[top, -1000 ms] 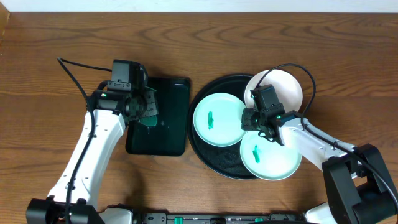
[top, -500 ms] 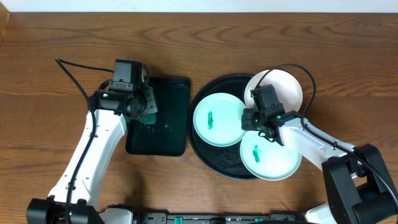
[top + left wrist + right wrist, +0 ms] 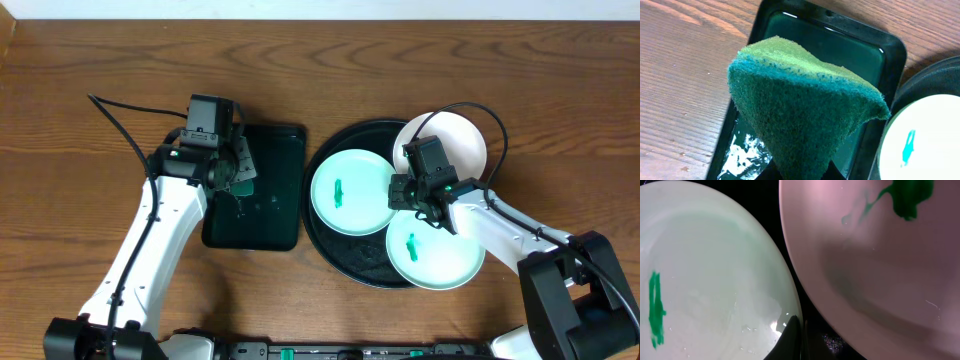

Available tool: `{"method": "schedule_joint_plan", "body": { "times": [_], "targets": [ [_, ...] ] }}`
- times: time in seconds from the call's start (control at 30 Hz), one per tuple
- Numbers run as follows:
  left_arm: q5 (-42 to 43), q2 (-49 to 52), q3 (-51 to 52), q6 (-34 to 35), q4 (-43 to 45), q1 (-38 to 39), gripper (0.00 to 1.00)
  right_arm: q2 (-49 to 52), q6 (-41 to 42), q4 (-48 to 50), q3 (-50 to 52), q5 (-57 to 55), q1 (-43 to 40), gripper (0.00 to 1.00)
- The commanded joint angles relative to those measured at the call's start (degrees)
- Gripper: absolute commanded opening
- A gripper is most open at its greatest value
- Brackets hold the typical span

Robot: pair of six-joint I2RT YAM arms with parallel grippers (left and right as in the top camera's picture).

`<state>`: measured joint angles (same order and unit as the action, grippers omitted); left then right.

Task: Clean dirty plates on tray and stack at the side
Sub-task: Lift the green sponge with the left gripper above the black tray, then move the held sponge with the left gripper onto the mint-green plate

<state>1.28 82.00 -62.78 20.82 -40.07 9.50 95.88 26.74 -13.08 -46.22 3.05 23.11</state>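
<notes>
Left gripper point(image 3: 234, 174): jaws clamped on a green sponge point(image 3: 800, 115), gripped from its lower end. Hangs over the left part of a small tray point(image 3: 270, 215), black and rectangular, with the sponge clear of the tray floor. Shows a paler yellow-green layer along the sponge's top edge in the left wrist view. On the small tray's floor, white foam point(image 3: 747, 150) near the front left corner.

Just right of the small tray on the wooden counter point(image 3: 80, 80), the round tray point(image 3: 345, 262), glossy black. Carries all three plates. Left plate point(image 3: 350, 192): mint, flat in the tray's left half, a green smear point(image 3: 339, 193) at its centre. Near plate point(image 3: 430, 262): mint, at the tray's near right edge, also smeared green in the middle, partly under the right arm. White plate point(image 3: 460, 140): at the far right, lying over the tray's rim, a green smear visible in the right wrist view.

Right gripper point(image 3: 796, 337): jaws together, the left plate's rim between them. Sits low over the gap between left plate and white plate, tips right at the left plate's rim with the black tray beneath.
</notes>
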Motion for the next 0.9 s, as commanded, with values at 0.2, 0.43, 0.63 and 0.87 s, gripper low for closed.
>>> {"method": "schedule_joint_plan", "body": {
  "times": [0.2, 0.43, 0.63, 0.87],
  "targets": [
    [-0.4, 0.4, -0.2, 0.8, -0.9, 0.6, 0.07, -0.4, 0.0, 0.0, 0.1, -1.0, 0.2, 0.01],
    [3.6, 1.4, 0.9, -1.4, -1.7, 0.6, 0.07, -0.4, 0.0, 0.0, 0.1, -1.0, 0.2, 0.01],
    [6.2, 6.0, 1.0, -9.6, -0.2, 2.2, 0.07, -0.4, 0.5, 0.0, 0.1, -1.0, 0.2, 0.01],
    [5.6, 8.0, 0.5, -7.8, 2.2, 2.2, 0.07, -0.4, 0.5, 0.1, 0.1, -1.0, 0.2, 0.01]
  ]
}}
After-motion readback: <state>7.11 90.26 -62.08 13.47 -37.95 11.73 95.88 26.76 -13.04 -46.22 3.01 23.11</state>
